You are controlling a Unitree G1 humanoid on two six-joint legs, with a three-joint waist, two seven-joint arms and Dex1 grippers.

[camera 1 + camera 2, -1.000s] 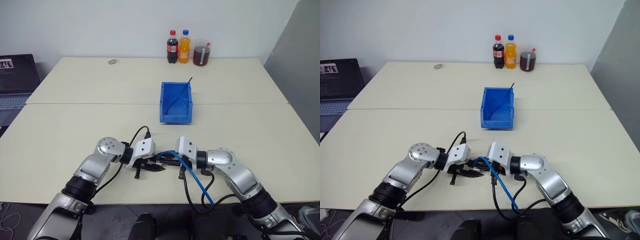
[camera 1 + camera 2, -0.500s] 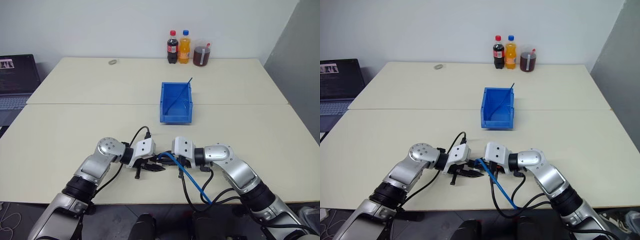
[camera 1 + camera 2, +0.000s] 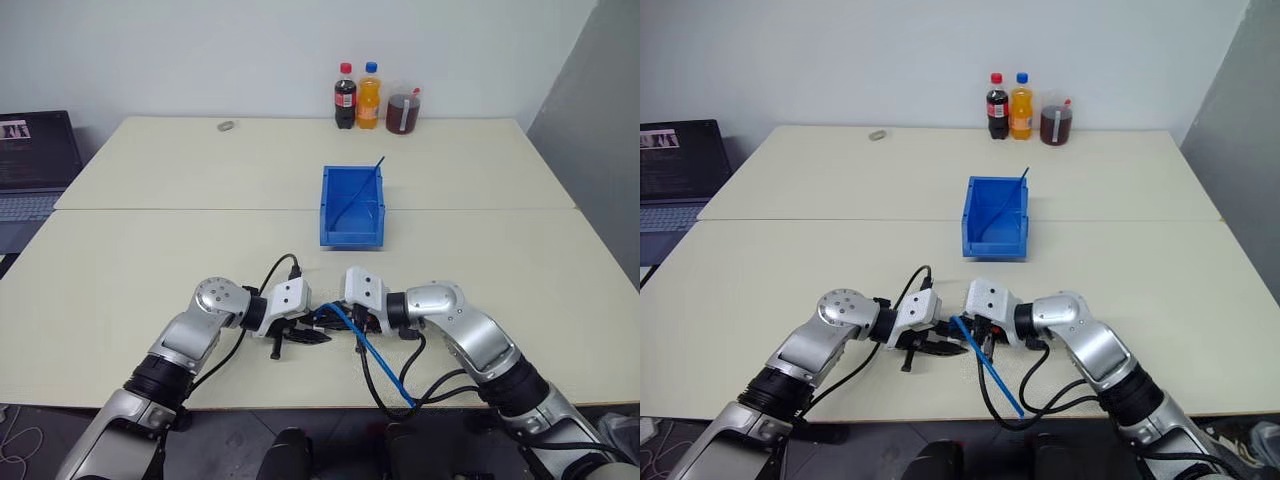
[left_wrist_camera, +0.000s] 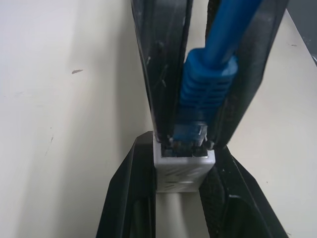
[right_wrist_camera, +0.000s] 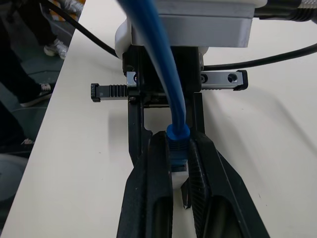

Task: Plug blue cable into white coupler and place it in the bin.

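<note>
Left wrist view | blue cable plug lengthwise into white coupler | left tool clenches coupler, right tool clenches cable

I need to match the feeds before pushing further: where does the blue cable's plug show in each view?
Left eye: the plug lies between the two claws.
Right eye: plug between the claws, near the table edge.
Left wrist: plug entering the white coupler.
Right wrist: between the right claw's fingers.
Shared landmark: the blue cable.
</note>
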